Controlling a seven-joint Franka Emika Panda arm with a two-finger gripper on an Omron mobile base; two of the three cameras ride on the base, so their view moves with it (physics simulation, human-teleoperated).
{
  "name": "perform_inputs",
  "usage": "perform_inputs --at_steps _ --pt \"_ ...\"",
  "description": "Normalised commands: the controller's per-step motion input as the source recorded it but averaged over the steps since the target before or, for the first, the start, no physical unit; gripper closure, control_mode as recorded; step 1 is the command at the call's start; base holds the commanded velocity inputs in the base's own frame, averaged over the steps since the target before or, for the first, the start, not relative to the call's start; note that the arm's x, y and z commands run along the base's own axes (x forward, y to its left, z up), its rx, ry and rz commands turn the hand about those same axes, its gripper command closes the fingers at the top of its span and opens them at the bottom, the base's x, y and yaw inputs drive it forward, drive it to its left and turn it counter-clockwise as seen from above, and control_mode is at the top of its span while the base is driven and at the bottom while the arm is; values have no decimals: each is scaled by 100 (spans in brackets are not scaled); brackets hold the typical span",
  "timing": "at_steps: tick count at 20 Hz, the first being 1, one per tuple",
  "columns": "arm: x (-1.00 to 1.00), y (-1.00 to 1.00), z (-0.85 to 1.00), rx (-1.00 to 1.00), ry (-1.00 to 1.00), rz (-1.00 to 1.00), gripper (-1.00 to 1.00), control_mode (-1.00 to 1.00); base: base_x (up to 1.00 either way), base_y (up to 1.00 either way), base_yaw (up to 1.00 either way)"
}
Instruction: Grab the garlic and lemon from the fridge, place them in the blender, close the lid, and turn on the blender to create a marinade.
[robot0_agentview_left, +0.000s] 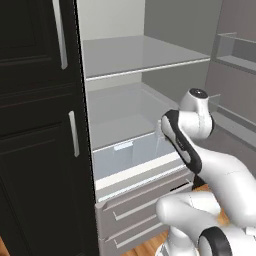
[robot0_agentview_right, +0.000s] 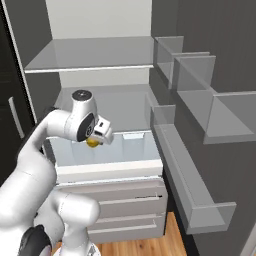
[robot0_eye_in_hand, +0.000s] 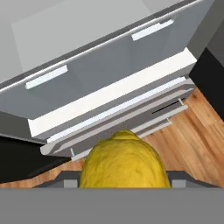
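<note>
Small round yellow-orange lemon (robot0_eye_in_hand: 124, 160) sits clamped between the white two-finger gripper (robot0_agentview_right: 95, 141), fingers closed on it, hanging in front of the translucent bluish crisper drawers (robot0_agentview_right: 107, 148) of the pale grey fridge (robot0_agentview_right: 100, 60); flat grey shelves (robot0_agentview_left: 142, 56) beyond.

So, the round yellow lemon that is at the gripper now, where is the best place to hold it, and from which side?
Hold the round yellow lemon across its widest middle, one finger on each flank, coming end-on as the gripper does now. In the hand view its small pointed tip faces away from the camera, so the rounded flanks lie toward the fingers. The gripper seems already shut on it, in front of the fridge's translucent crisper drawer.
</note>
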Motion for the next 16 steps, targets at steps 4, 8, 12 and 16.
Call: perform_inputs --at_steps 4,8,12,16 --pt "-44 10 -11 -4 5 0 100 -100 0 0 0" --pt "-42 28 -24 -6 6 0 100 -100 0 0 0" --pt "0 0 0 0 0 0 100 100 -97 9 -5" --pt "0 0 0 0 0 0 100 100 -100 1 -27"
